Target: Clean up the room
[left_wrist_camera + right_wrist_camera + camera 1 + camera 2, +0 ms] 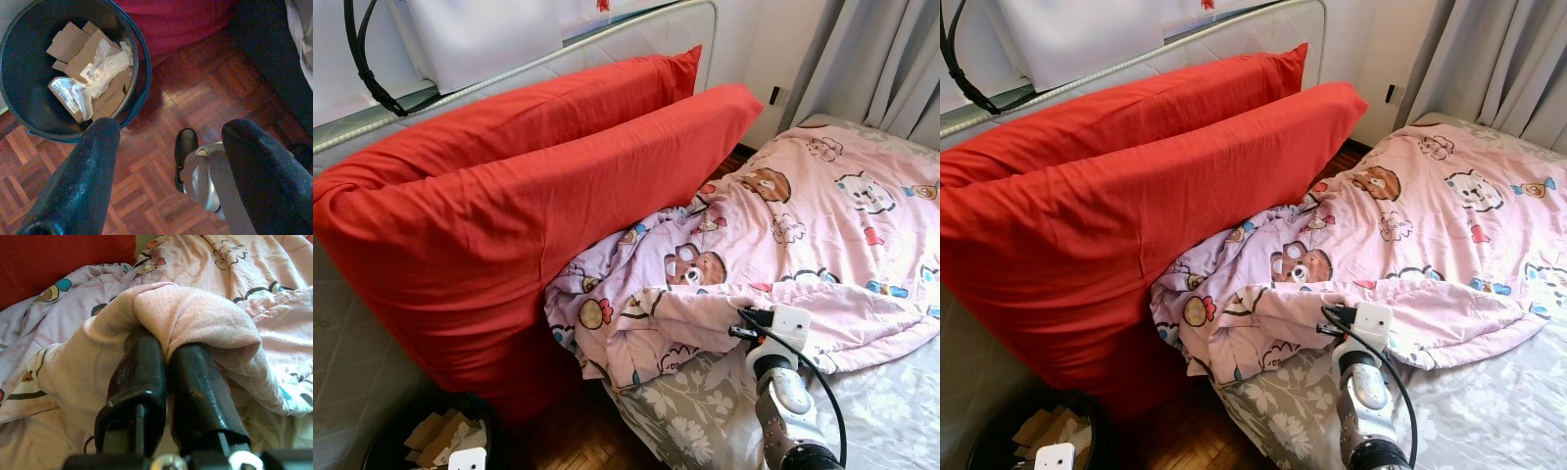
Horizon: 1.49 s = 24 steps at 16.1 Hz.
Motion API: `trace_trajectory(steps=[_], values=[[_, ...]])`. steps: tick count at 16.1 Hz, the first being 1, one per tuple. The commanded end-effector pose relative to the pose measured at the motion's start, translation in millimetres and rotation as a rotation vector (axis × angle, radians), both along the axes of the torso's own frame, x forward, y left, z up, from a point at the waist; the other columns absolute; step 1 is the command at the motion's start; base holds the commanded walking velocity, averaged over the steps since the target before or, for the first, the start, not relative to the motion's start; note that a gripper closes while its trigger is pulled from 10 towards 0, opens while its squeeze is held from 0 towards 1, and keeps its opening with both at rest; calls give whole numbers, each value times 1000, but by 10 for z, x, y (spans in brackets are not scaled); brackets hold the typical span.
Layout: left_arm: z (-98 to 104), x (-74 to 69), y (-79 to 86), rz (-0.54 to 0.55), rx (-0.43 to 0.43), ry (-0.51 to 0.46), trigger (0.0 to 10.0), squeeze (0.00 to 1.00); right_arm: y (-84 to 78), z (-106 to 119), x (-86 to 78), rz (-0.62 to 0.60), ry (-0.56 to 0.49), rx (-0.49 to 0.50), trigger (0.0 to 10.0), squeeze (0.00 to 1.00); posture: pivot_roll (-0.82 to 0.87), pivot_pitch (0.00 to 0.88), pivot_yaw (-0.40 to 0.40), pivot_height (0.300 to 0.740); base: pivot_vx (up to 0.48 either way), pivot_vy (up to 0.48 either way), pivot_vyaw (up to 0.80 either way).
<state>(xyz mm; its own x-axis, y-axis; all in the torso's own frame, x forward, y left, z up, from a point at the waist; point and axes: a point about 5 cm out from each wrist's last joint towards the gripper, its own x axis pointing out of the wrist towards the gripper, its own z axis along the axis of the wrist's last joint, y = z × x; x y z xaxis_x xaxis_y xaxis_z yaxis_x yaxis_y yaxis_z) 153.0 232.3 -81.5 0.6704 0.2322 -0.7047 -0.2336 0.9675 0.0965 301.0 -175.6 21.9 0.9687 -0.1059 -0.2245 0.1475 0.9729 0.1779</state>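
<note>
Clamped together on a bunched fold of the pink cartoon-print quilt (195,318), with cloth draped over both black fingers (139,382): the right gripper (166,352), reaching forward from the silver right arm (781,392) at the near edge of the bed. Rumpled and pushed up against the folded red mattress (529,186), with its crumpled end nearest the robot and its flatter length running away to the right toward the grey curtain (891,59): the quilt, spread over a grey floral sheet (705,411). Judged from the hold, straightening the bedding under way, with the free run of cloth lying ahead and to the right of the grip, so any pull likely along that long axis, away from the mattress. Hanging low over the parquet floor (186,93) on the far side from the work, fingers spread wide and holding nothing: the left gripper (168,142), just beside a dark waste bin (139,54) part filled with cardboard scraps and crumpled paper (93,68). Clearly nearer the quilt: the right arm
</note>
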Motion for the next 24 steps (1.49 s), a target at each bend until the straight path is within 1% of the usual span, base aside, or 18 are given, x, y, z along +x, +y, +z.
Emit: trace_trajectory(steps=[1,5,8,9,15,24], values=[[-39,-82,-6,-16,-1,34,10000,0,-3,7,-13,-2,-8,-7,10000,0,59,154,-8,740,0,0,0],[-41,-95,4,-14,-1,35,10000,0,6,0,-18,-2,-3,-12,10000,0,63,157,-6,740,0,0,0],[-37,-90,17,-14,-1,34,10000,0,3,4,-18,-10,-6,-16,10000,0,63,156,-4,740,-241,0,0],[-34,-88,24,-14,-1,34,10000,0,-21,23,-11,-27,-17,-30,10000,0,63,156,-4,740,0,0,0],[-44,-103,27,-17,-7,48,10000,0,-43,103,16,-54,-72,-47,10000,0,64,154,-3,740,-242,0,0],[-43,-95,24,-19,-10,47,10000,0,-39,150,43,-62,-93,-60,10000,0,66,156,-4,740,-241,0,0]])
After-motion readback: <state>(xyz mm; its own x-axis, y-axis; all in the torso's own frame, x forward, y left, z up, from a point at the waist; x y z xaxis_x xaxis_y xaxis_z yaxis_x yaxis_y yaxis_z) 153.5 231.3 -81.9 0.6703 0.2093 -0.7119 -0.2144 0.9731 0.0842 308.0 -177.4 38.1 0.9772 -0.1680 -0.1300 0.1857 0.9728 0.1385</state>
